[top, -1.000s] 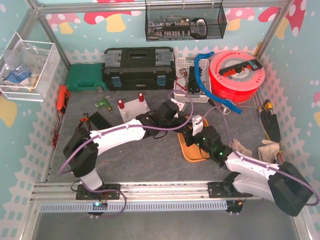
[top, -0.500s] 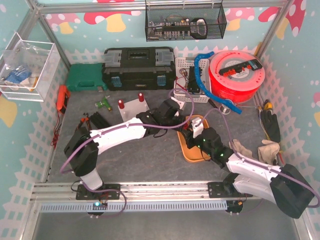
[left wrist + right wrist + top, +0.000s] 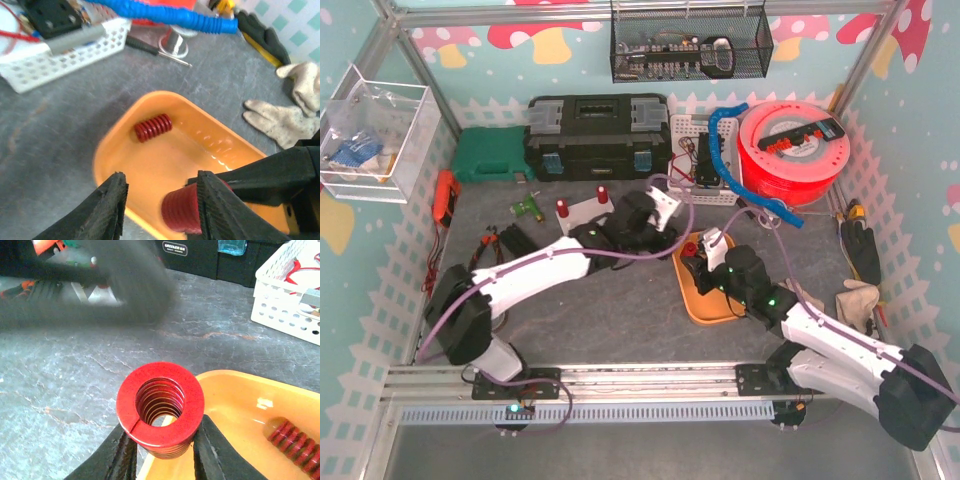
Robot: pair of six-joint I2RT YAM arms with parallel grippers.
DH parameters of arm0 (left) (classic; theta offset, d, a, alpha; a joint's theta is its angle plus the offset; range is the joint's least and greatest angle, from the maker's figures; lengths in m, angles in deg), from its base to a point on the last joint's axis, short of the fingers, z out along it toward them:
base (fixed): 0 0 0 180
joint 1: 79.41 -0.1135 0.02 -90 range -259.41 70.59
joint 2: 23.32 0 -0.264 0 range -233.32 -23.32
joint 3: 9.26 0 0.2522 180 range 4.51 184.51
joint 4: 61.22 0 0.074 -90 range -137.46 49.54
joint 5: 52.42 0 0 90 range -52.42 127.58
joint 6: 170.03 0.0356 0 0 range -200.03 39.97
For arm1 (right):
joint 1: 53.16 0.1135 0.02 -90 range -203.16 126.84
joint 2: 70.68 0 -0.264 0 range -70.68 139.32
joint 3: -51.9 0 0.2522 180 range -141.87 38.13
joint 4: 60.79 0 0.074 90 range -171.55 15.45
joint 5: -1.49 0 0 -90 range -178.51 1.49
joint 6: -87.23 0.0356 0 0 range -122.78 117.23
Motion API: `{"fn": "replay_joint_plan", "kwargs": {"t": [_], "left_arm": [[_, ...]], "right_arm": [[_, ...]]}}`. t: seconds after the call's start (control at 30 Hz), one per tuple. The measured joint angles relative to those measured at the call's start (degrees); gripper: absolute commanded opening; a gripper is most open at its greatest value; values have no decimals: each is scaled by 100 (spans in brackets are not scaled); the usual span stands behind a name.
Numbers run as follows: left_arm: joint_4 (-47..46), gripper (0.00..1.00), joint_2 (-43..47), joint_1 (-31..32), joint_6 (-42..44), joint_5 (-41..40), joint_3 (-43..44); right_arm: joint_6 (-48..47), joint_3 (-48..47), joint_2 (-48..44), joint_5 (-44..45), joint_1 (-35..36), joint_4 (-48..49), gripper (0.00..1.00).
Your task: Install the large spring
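Right pincer [image 3: 161,440]: closed on the large red coil spring [image 3: 160,407]. Its two fingers pinch the lower coils, and the bore faces our wrist camera.
Why so: we judge that an open end leaves the spring free to slide over a post.
Spring's place: at the far left corner of the orange plastic tray [image 3: 240,405], in that grip.
Left pincer [image 3: 157,200]: partly open, holding nothing, turned toward the tray.
Small red coil spring [image 3: 152,128]: lying on its side in the tray, untouched.
Likely seat: the white plate with two red-topped posts [image 3: 582,212], well apart, left of the tray.
Table [image 3: 610,310]: grey, stone-patterned and flat.
Room: a white perforated basket [image 3: 70,60], a blue ribbed hose [image 3: 165,12], pale work gloves [image 3: 280,117], a black toolbox [image 3: 597,135] and a red filament spool [image 3: 792,150].
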Motion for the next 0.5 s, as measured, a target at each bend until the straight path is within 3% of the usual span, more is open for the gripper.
{"fn": "replay_joint_plan", "kwargs": {"t": [0.2,0.5], "left_arm": [[-942,47,986,-1167,1078,1281,-879],[-1663,49,2035,-1150,5412,2787,-2337]], "right_arm": [[-402,-22,-238,-275,-153,-428,0],[-688,-337,-120,-1062,-306,-800,0]]}}
